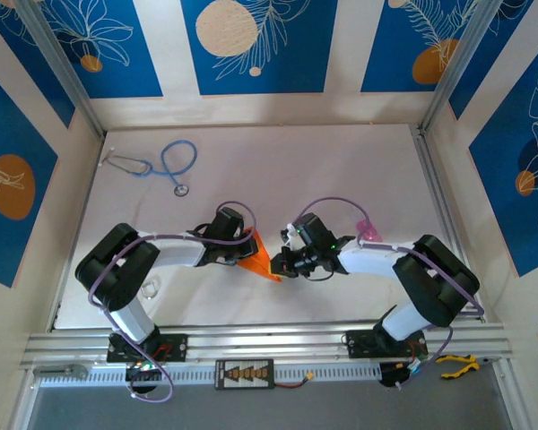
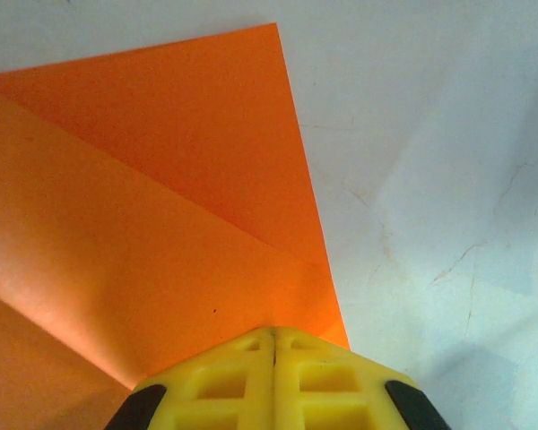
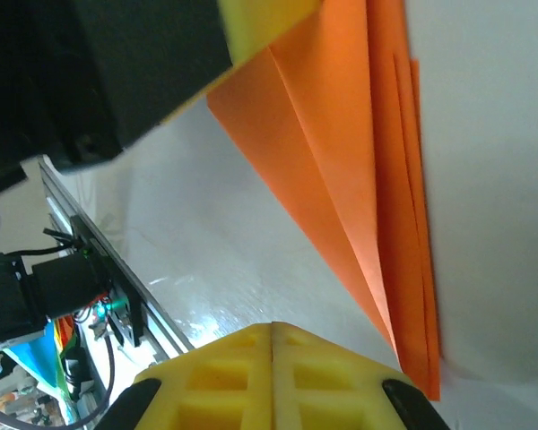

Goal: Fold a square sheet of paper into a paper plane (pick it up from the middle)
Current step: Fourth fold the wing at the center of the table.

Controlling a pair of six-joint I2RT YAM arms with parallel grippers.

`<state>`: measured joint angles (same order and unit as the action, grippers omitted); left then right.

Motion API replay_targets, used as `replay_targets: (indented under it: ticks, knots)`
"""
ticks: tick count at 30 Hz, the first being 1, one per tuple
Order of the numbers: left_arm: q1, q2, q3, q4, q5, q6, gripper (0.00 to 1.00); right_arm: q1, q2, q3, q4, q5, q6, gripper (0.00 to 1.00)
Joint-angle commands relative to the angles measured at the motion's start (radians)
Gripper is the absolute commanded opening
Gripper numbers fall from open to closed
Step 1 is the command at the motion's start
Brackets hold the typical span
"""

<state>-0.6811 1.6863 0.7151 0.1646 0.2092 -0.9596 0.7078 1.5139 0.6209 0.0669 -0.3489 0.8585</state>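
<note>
Where the two arms meet, a little in from the near edge of the tabletop [image 1: 341, 161] and about midway between its left and right edges, the paper plane [image 1: 262, 258] sits half made, a narrow orange wedge with several creases. The left gripper [image 2: 273, 345] has its yellow fingers pressed together. The paper runs right into their tips, so I judge it to be pinching the wide end. The right gripper [image 3: 273, 345] is pressed together too, with nothing seen between its fingers; the paper's point lies just beside them (touching or not, I cannot tell).

The risk as I read it: with a single pinch on thin paper, a sideways drag from the right fingers could skew the layers and throw the next crease off centre, or pull the paper out of the left pinch.

The long axis runs near to far, leaning left as it goes; the sharp tip points at the near edge, slightly right. Farther back lies a small pink thing [image 1: 366, 230], and toward the far left corner a blue stethoscope [image 1: 172, 163]
</note>
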Motion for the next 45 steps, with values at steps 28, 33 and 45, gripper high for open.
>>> replay_targets:
  ticks: [28,33,45]
  knots:
    - [0.002,0.016,-0.026,-0.050,-0.004,0.009,0.02,-0.016,0.038,0.047,-0.026,0.025,-0.009,0.08]
    - [0.002,0.013,-0.032,-0.043,-0.004,0.002,0.02,-0.022,0.040,0.079,-0.025,0.032,-0.004,0.08]
    - [0.002,0.018,-0.029,-0.045,-0.002,0.004,0.01,-0.031,0.160,0.103,-0.040,0.019,0.027,0.08]
